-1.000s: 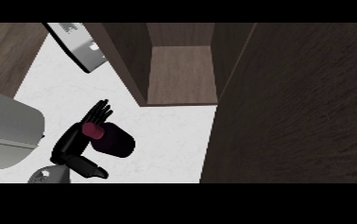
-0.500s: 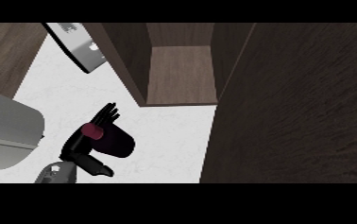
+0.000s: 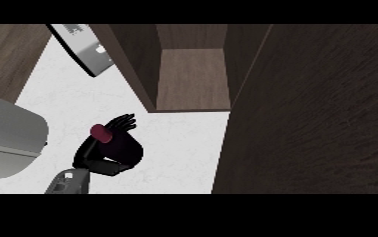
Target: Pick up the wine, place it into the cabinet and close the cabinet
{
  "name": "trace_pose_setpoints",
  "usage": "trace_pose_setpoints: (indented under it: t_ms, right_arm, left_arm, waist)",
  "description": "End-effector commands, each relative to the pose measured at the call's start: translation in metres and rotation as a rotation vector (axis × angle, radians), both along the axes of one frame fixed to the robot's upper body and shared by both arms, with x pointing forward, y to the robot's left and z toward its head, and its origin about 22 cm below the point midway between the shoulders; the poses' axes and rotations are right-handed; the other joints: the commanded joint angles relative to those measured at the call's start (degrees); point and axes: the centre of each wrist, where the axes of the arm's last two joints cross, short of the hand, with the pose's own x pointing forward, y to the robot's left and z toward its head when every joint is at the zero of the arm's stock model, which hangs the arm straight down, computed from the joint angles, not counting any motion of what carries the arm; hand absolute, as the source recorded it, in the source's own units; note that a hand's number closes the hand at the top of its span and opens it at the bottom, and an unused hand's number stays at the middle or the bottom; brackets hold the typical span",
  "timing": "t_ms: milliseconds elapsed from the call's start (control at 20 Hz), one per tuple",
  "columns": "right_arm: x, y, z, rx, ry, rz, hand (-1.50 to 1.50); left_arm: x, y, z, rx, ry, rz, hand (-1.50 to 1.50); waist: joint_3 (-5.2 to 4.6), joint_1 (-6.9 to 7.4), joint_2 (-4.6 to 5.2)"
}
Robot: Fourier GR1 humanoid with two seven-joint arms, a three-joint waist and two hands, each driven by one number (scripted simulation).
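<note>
Only one hand (image 3: 111, 151) shows, entering from the lower left edge on a grey forearm (image 3: 70, 182). By its side of the view it reads as the left hand, though I can't be sure. The other hand is out of view. The fingers and thumb are closing round the wine bottle (image 3: 101, 133), its dark body plain to see; the dark red top shows too, poking out above the palm beside the fingertips (image 3: 124, 123). So the bottle is not yet gripped, still on the white counter (image 3: 177, 146).

The cabinet (image 3: 190, 78) is open just up and right of the hand, its brown wooden floor bare and its near left wall (image 3: 133, 61) standing between hand and opening. The cabinet door (image 3: 303, 111) is swung wide, filling the right side. A grey appliance (image 3: 18, 136) sits at the left edge, and a tilted panel (image 3: 87, 48) at upper left.

Risks, as judgement:
- bottle body or red top clips the cabinet's left wall or front lip on the way in, since the hand sits left of the opening
- bottle slips or tilts in the closing fingers, since it isn't gripped yet
- bottle set too near the front edge, so the door hits it on closing
- door is far across from this hand; closing may need a long reach or the unseen hand
</note>
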Motion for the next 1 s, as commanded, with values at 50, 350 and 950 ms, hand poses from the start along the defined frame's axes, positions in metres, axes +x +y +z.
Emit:
trace_pose_setpoints:
  t_ms: [50, 350, 950]
  right_arm:
    - [-0.029, -0.021, 0.020, -0.001, -0.109, -0.036, -1.50]
    - [-0.032, -0.013, 0.014, 0.024, -0.083, -0.033, -1.50]
    - [-0.039, -0.029, 0.019, 0.043, -0.085, -0.036, -1.50]
  left_arm:
    - [-0.001, 0.009, -0.002, -0.108, -0.027, -0.050, 1.50]
    - [-0.010, 0.006, -0.009, -0.079, -0.111, -0.006, 1.50]
    - [-0.034, -0.008, -0.016, -0.006, -0.188, 0.331, 1.50]
  waist:
    - [0.04, -0.10, 0.00]
    - [-0.03, -0.11, -0.11]
    - [0.11, 0.34, -0.38]
